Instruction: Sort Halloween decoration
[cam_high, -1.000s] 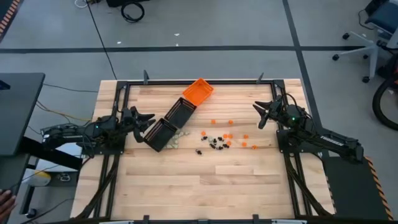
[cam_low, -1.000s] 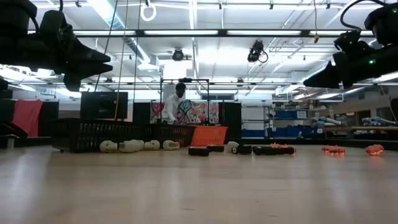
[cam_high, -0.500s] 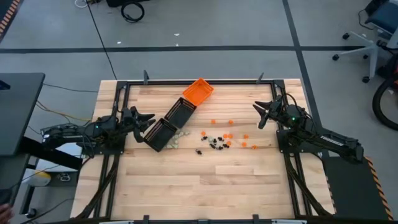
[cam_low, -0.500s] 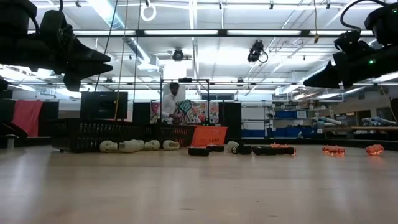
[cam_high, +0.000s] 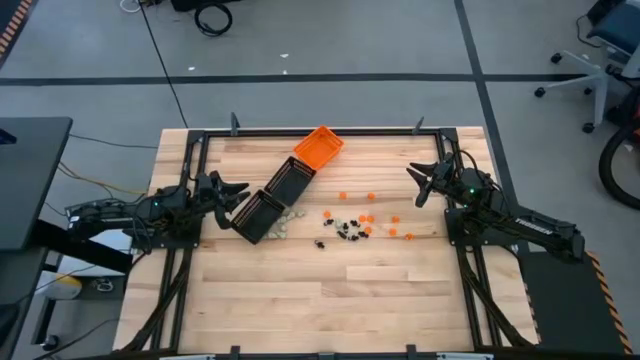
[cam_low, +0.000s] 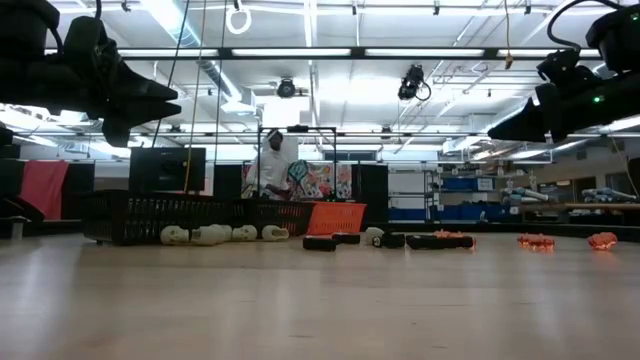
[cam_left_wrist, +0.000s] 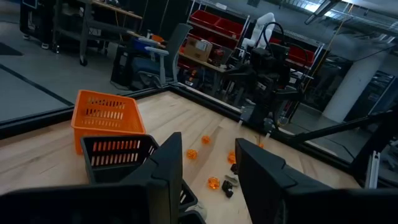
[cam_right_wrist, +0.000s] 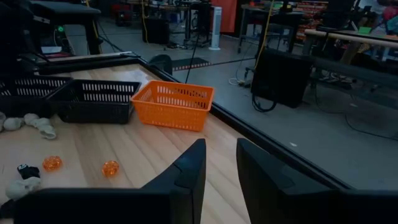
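Tiny Halloween trinkets lie loose on the wooden table: orange ones toward the right, black ones in the middle, whitish ones against the nearer black tray. In the low view the whitish ones and orange ones rest on the tabletop. My left gripper hovers open at the table's left side, beside the black trays. My right gripper hovers open at the right side, clear of the trinkets. Both sets of fingers stand apart in the left wrist view and the right wrist view.
Two black trays and an orange tray lie in a slanted row from mid-left to the far edge. A black frame borders the table. A person stands in the room beyond. Bare wood fills the near half.
Neither arm nor any trinket has moved. Only the person in the room beyond the table has shifted.
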